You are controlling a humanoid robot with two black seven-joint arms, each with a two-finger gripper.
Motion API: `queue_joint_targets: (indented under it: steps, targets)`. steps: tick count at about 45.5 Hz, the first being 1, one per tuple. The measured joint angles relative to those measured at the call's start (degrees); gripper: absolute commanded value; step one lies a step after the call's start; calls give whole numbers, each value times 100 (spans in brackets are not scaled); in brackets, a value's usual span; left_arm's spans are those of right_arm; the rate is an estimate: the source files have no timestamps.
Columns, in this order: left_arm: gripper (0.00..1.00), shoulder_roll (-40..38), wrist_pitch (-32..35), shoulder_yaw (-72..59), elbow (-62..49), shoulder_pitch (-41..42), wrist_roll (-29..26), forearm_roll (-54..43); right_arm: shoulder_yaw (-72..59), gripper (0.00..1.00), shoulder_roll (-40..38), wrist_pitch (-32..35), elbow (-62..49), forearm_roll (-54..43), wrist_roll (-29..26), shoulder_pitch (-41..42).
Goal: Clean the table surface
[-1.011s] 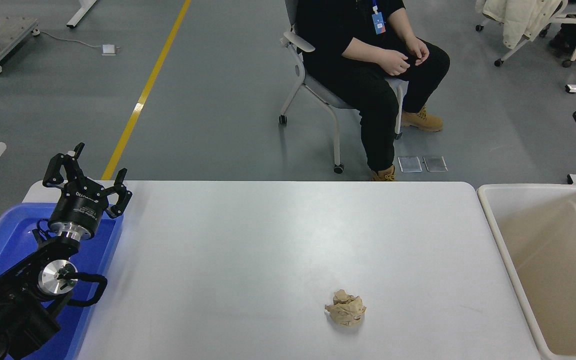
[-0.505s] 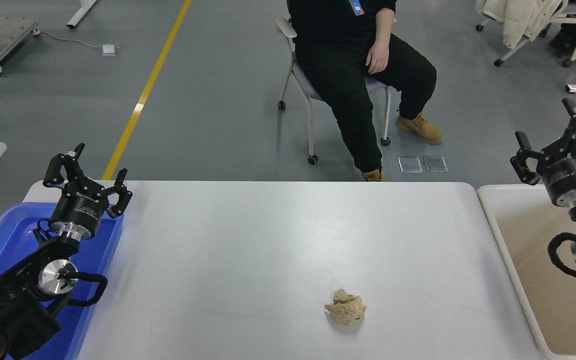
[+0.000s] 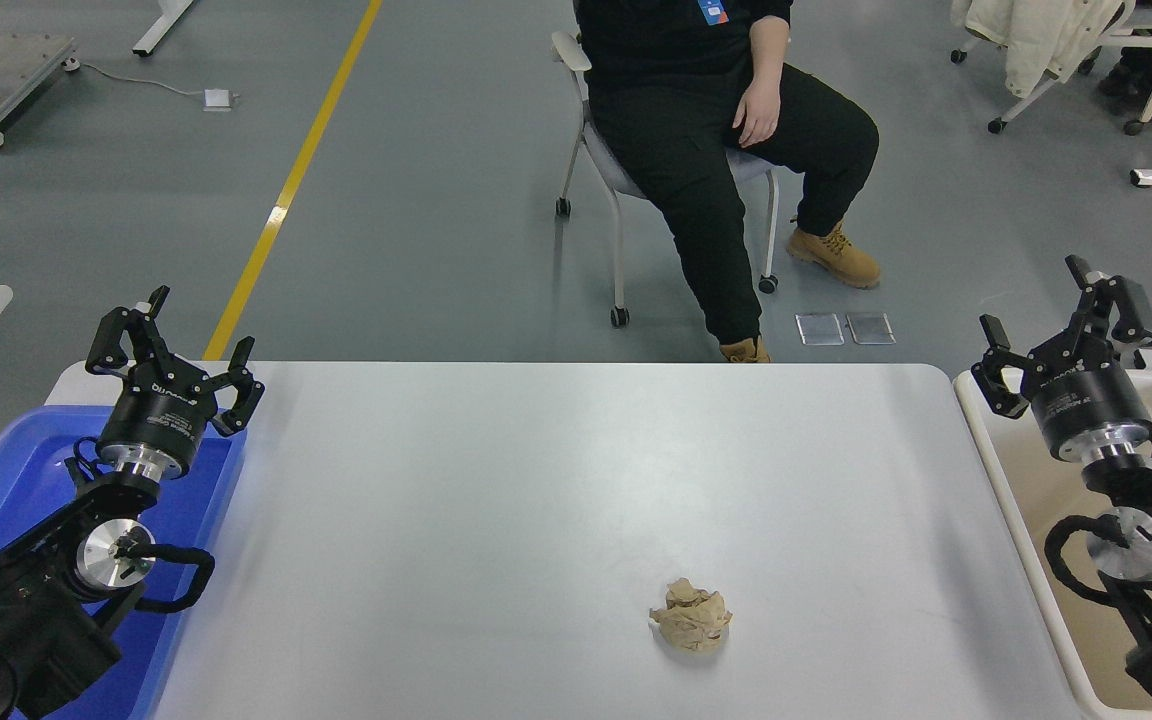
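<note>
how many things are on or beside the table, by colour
Blue: 1, the blue plastic tray
Beige: 2, the beige rimmed bin and the crumpled beige paper ball on the white table surface
Total: 3

Both arms are showing matte black housings, each carrying a polished silver ring behind the wrist and a round silver disc at the joint below it. The left gripper (image 3: 174, 345) is bearing small white lettering on its black cylindrical base, and the right gripper (image 3: 1061, 335) is wearing the same black, multi-link fingers. A black cable is looping beside each silver disc.
</note>
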Motion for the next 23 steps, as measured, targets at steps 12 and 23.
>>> queue_joint_targets:
  steps: [12, 23]
  targets:
    - [100, -1, 0, 0, 0, 0, 0, 0, -276, 99, 39, -16, -73, 7, 44, 38]
    - [100, -1, 0, 0, -1, 0, 0, 0, -1186, 99, -473, -29, -306, 176, 44, 523]
